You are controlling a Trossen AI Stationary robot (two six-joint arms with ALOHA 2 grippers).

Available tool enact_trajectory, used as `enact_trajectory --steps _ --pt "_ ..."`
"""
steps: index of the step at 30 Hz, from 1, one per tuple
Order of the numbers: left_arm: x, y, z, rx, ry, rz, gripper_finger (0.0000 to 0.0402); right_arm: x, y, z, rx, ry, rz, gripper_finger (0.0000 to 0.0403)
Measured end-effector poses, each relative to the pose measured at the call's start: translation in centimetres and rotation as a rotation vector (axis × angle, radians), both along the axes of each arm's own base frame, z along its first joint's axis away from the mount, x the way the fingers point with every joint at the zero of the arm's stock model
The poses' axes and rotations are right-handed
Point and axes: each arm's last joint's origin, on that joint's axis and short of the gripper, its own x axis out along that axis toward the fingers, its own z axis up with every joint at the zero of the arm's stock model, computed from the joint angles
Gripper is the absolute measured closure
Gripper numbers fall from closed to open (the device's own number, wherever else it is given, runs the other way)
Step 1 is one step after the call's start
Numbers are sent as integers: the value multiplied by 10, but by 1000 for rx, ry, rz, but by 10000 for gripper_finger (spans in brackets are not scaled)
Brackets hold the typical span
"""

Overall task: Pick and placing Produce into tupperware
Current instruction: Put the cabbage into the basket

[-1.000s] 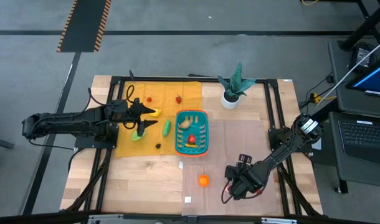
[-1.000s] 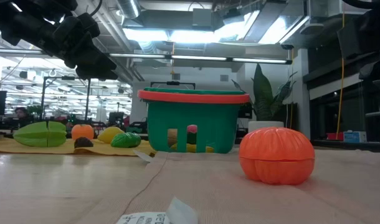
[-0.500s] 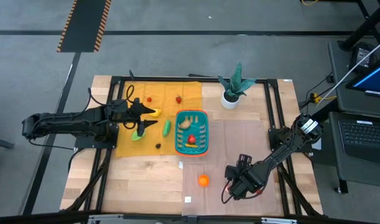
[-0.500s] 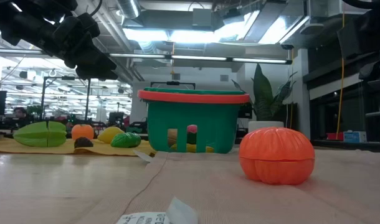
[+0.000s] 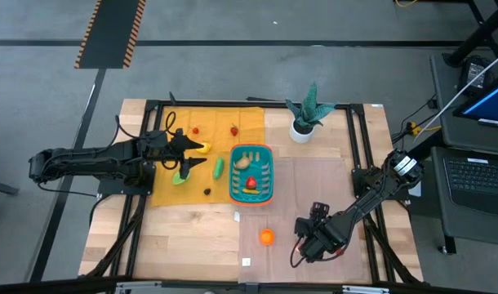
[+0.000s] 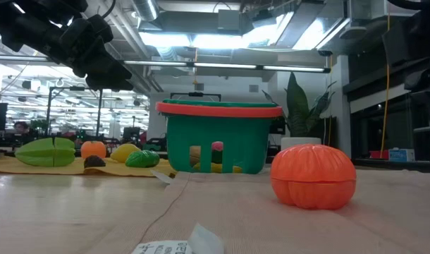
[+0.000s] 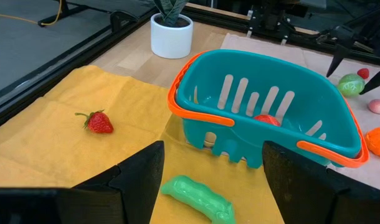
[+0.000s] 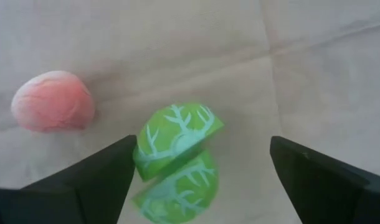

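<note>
The right gripper [image 5: 309,238] hangs low over the brown mat [image 5: 314,196] near the table's front right, its fingers [image 8: 90,180] spread wide with nothing between them. Right under it the right wrist view shows a green cabbage [image 8: 176,158] split into two halves that lean on each other, and a pink peach [image 8: 52,101] just beside it; neither touches the fingers. An orange [image 5: 267,237] lies on the same mat just to the gripper's left, apart from it, and in the low view it sits in front of the basket [image 6: 218,137]. A white scrap [image 6: 176,243] lies on the mat nearer the front edge. The left gripper [image 5: 186,152] hovers over the yellow cloth [image 5: 171,184] left of the basket, its fingers [image 7: 137,180] spread apart and empty. Below it is a green pea pod [image 7: 196,199], near the basket's wall, and a strawberry [image 7: 98,122] lies farther out on the cloth. Around that gripper the high view also shows a green piece [image 5: 180,177], a yellow fruit [image 5: 202,148], a small dark bit [image 5: 206,192] and two red fruits [image 5: 233,130] toward the back. The basket stands mid-table across the edge of the cloth and mat, already holding a red item [image 5: 251,183], a tan one [image 5: 244,162] and something yellow. A plant [image 5: 305,114] in a white pot stands behind the basket to its right, well apart from both arms.
</note>
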Motion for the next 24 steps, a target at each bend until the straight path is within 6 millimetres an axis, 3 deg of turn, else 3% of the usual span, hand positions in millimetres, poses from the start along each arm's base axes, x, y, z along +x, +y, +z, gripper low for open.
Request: enact_trajectory --steps 14,24 --pt "0 0 0 0 0 0 140 7 4 20 -44 -43 4 37" --pt "0 0 0 24 7 -10 140 12 8 36 -66 -34 143 37"
